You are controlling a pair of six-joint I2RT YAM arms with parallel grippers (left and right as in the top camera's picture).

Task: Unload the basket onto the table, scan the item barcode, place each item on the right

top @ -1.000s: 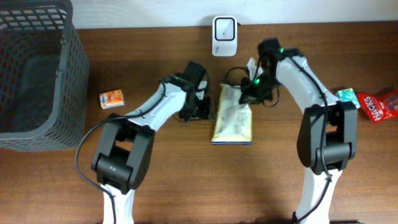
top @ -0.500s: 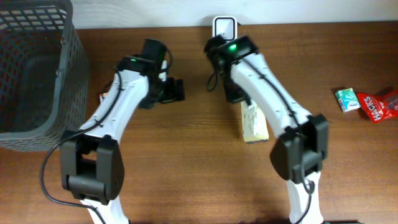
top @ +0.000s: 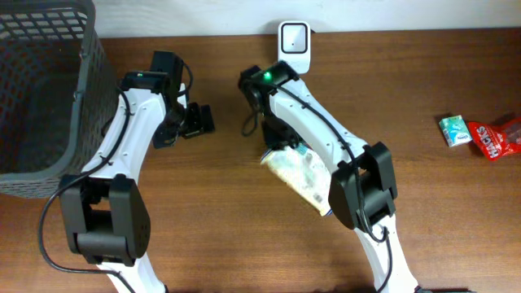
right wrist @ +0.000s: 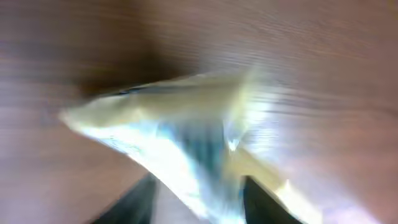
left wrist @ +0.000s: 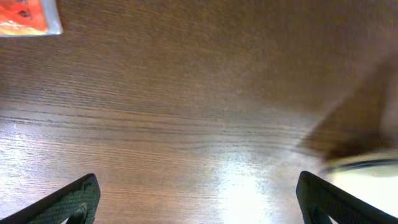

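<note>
One packet (top: 303, 177), seemingly being let go, sits between fingers of the right gripper (right wrist: 204, 200) (grip unclear), left gripper (left wrist: 199, 199) wide open; barcode must next face the scanner (top: 293, 37) beyond.

Table (top: 456, 228): brown wood.
Far left: a big dark basket (top: 41, 89) stands on it.
Back edge: a small white scanner (top: 293, 37).
Far right: a little green pack (top: 454, 130) just beside a red candy bag (top: 498, 138).
Left side: a small orange pack (left wrist: 28, 17) lies flat.
Middle: a pale bag (top: 301, 175); I cannot tell if it rests on the wood.
</note>
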